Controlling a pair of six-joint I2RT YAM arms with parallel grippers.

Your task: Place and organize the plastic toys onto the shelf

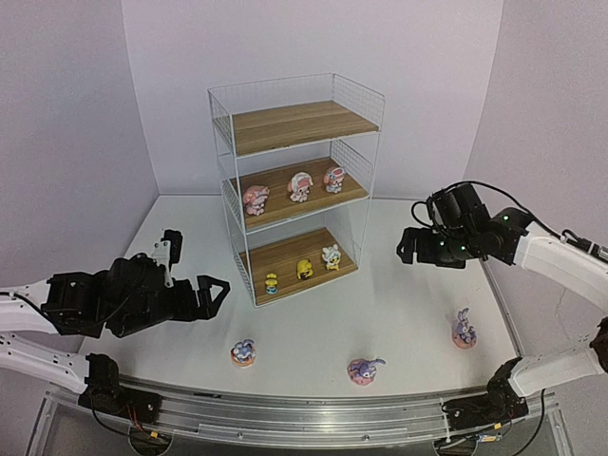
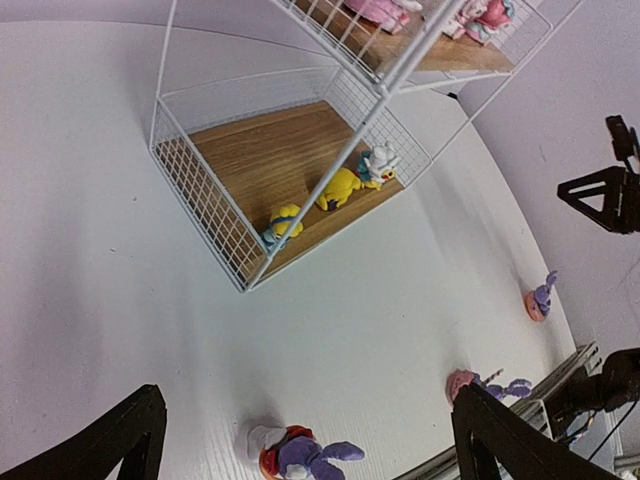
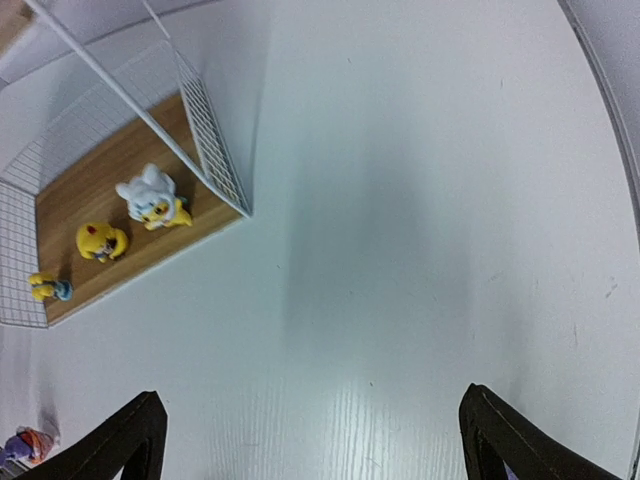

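Plastic toys (image 1: 332, 179) are about two-thirds shelved. Three pink-white figures (image 1: 300, 186) line the middle board of the shelf (image 1: 304, 123), and three yellow-white ones (image 1: 304, 269) line the bottom board. Three purple bunnies (image 1: 365, 370) remain on the table (image 1: 408, 304), and the top board holds none. Both claws are released and carry nothing, with the left gripper (image 1: 195, 269) and right gripper (image 1: 415, 231) flanking the shelf. Only the top view shows the top board. The left wrist view shows one bunny (image 2: 300, 458) just below its fingers.
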